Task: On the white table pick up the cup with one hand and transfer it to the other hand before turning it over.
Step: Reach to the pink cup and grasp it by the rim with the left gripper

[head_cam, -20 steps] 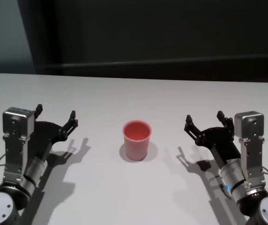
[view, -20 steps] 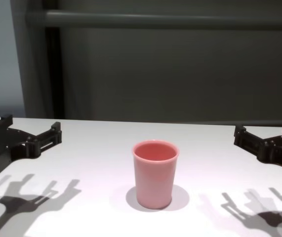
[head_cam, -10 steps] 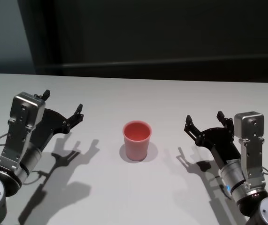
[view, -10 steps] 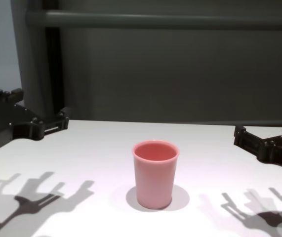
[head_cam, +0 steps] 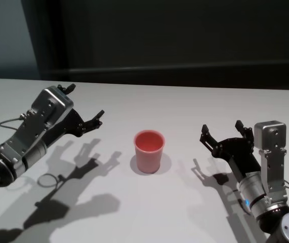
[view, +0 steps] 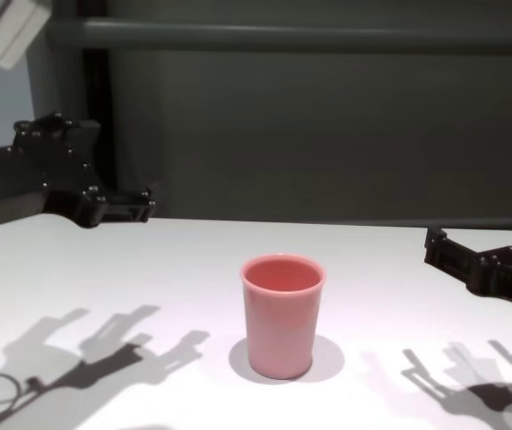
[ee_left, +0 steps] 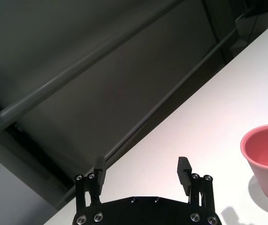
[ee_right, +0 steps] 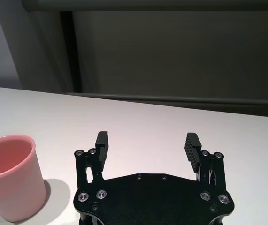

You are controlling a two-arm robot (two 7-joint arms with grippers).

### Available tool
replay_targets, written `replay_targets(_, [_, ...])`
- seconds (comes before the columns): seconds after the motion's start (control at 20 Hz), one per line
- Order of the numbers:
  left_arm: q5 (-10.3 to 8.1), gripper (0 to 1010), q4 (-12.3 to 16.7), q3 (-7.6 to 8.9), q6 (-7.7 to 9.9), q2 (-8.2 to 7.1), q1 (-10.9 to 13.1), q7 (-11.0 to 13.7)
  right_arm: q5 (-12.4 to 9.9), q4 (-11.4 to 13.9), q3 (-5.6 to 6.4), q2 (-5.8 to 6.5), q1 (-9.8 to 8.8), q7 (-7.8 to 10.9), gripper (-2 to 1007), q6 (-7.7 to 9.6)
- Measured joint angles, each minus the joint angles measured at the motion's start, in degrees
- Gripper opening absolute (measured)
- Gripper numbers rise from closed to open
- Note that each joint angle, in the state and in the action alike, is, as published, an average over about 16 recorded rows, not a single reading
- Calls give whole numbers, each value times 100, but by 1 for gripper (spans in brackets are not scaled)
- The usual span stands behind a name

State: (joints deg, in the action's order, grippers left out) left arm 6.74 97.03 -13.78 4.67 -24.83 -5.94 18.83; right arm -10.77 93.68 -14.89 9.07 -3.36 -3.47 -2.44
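Note:
The pink cup (head_cam: 149, 151) stands upright, mouth up, in the middle of the white table (head_cam: 149, 104). It also shows in the chest view (view: 282, 315), the left wrist view (ee_left: 265, 161) and the right wrist view (ee_right: 11, 178). My left gripper (head_cam: 85, 100), with a thin looping cable, is open and empty. It is raised above the table to the cup's left, apart from it (view: 103, 163) (ee_left: 142, 165). My right gripper (head_cam: 221, 127) is open and empty, low over the table to the cup's right (view: 481, 237) (ee_right: 147, 138).
A dark wall (head_cam: 184, 40) with a horizontal grey rail (view: 309, 36) runs behind the table's far edge. The arms cast shadows on the tabletop (head_cam: 68, 182) on both sides of the cup.
My left gripper has risen off the table and moved forward and inward toward the cup, staying open. The right gripper and the cup have not moved.

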Motion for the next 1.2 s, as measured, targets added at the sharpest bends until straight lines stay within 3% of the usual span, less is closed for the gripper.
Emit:
replay_targets(0.35, [482,1001,83,-500,97,-655,-692,873,0,0,0,0,0,0,1003,0])
replay_targets(0.65, [1009,1001,32,-1127,3,-1128,-1435,1640,0,0,0,0,0,0,1003,0])
replay_targets(0.95, [1537,1001,-147,-1814,-228,-1372,-2229,2390,0,0,0,0,0,0,1003,0])
replay_targets(1.2, [1866,1001,-328,-2305,-463,-1411,-2819,2940,0,0,0,0,0,0,1003,0])
